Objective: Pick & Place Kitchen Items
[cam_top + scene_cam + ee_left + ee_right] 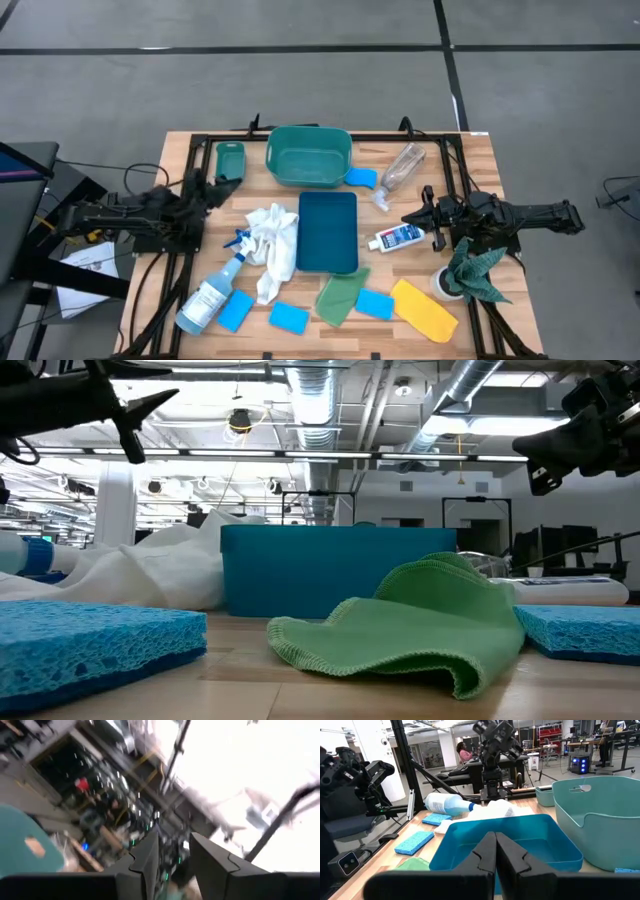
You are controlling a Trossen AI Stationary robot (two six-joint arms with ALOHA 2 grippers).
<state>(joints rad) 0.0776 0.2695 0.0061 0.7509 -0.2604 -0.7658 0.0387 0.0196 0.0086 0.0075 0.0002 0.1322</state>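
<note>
Left gripper [222, 183] at nine o'clock, fingers [145, 860] parted, empty, right gripper [412, 219] at three, clenched, beside bottle [399, 238], label unreadable, spray bottle [212, 292] at seven, cloths and sponges along the desk [475, 160] front.

Two black jointed arms, angular black claw [495, 851] fingers.

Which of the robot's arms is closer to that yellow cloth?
Right. Its end effector is up-table from the yellow cloth; the left end effector is across the table.
</note>
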